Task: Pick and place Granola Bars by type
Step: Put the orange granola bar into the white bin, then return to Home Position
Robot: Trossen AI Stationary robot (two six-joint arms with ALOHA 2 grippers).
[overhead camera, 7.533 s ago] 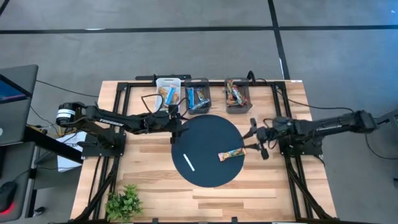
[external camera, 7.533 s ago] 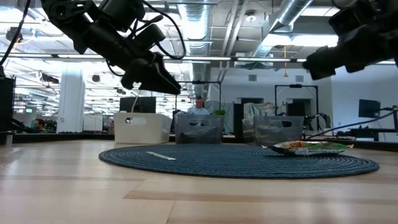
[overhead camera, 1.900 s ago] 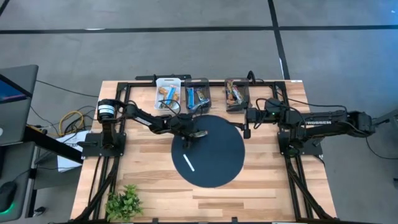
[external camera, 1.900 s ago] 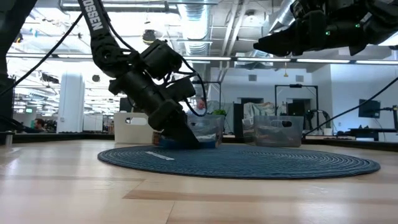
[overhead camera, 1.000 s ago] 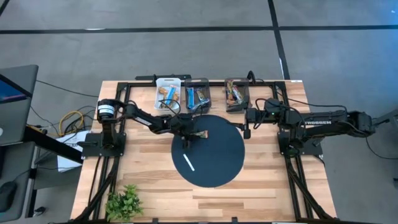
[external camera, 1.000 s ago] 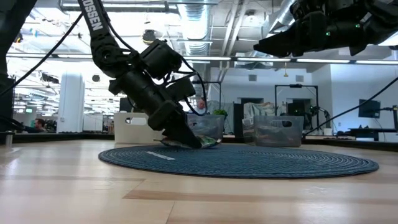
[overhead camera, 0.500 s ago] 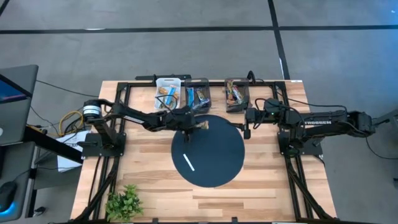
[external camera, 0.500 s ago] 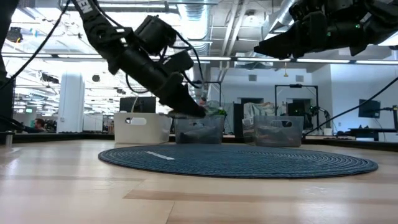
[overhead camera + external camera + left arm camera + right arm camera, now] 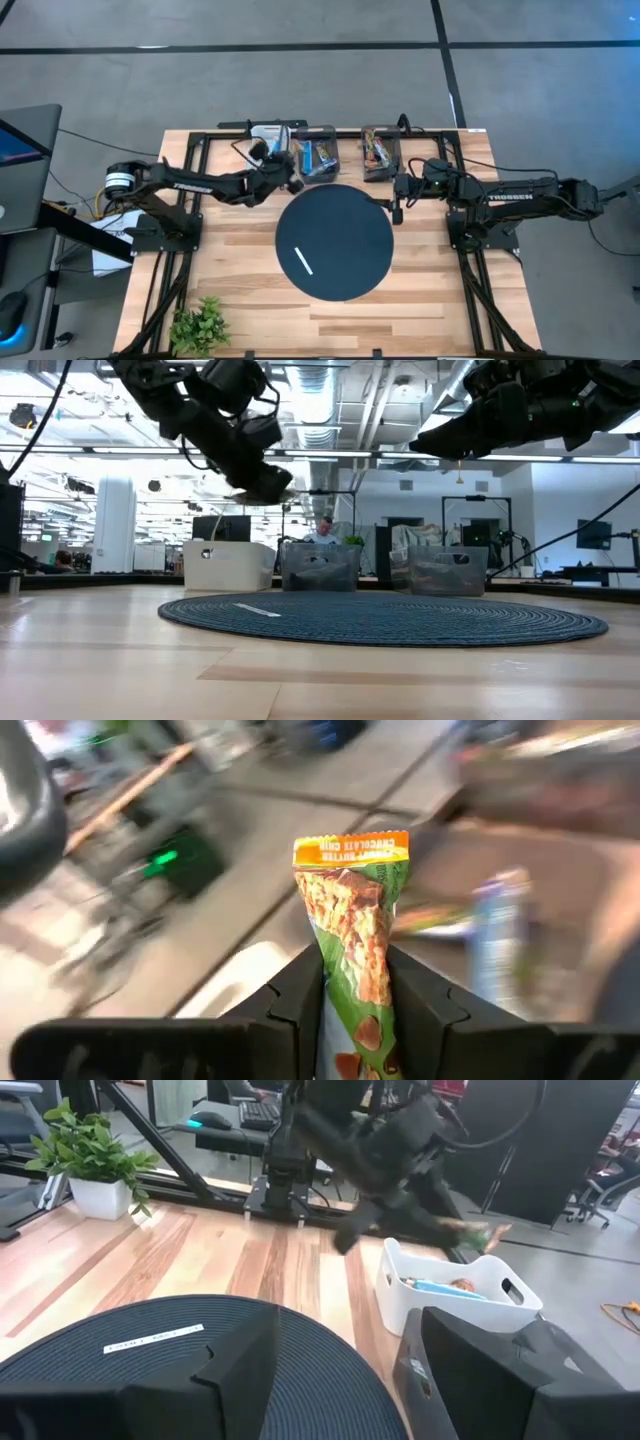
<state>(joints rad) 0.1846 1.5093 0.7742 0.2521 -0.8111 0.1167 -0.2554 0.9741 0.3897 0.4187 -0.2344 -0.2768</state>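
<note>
One crinkly green-orange granola bar pinched in left hand.

The granola bar's lower end is hidden between the left gripper's jaws; the bins behind are motion-blurred.

Green-and-orange wrapped granola bar, white bin, dark navy round mat.

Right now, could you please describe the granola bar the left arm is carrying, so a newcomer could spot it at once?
Start at the round dark mat, then look to the three bins at the table's far edge. Above the white bin, the left tool is shut on a granola bar. Unlike the bars lying in bins, it is held in the air, green-wrapped with an orange end.
</note>
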